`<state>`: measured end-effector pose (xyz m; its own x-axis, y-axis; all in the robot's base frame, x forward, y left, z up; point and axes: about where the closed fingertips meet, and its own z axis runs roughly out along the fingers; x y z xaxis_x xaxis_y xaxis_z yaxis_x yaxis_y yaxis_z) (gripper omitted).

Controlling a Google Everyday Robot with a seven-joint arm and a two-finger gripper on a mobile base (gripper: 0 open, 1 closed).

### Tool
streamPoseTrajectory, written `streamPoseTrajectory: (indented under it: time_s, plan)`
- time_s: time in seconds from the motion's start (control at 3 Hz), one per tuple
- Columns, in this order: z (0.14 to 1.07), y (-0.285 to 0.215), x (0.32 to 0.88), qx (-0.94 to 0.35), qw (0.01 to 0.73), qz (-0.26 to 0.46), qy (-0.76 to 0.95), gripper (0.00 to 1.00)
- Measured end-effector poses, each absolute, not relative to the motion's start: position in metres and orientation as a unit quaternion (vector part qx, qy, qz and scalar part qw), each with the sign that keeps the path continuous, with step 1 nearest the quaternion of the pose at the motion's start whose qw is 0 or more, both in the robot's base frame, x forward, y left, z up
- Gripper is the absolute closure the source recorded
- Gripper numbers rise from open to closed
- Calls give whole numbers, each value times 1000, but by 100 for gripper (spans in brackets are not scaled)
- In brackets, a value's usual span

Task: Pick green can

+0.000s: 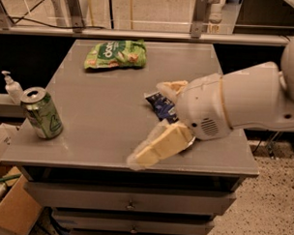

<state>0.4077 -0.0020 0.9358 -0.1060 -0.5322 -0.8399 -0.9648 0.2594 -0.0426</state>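
Observation:
The green can [42,113] stands upright near the front left corner of the grey table [104,103]; it has a silver top and a pale triangular mark on its side. My gripper [147,123] hangs over the table's front middle, to the right of the can and well apart from it. It is open and empty, with one cream finger [171,86] up and the other [158,148] low near the front edge.
A flat green snack bag [115,54] lies at the back of the table. A blue snack bag [162,105] lies mostly hidden behind my gripper. A white pump bottle [12,87] stands just left of the table. A cardboard box [13,211] sits on the floor at lower left.

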Motion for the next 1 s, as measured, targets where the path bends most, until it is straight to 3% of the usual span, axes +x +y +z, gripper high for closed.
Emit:
streamPoseTrajectory:
  time_s: [1.0]
  plan:
    - [889, 111, 467, -503, 459, 329, 655, 0]
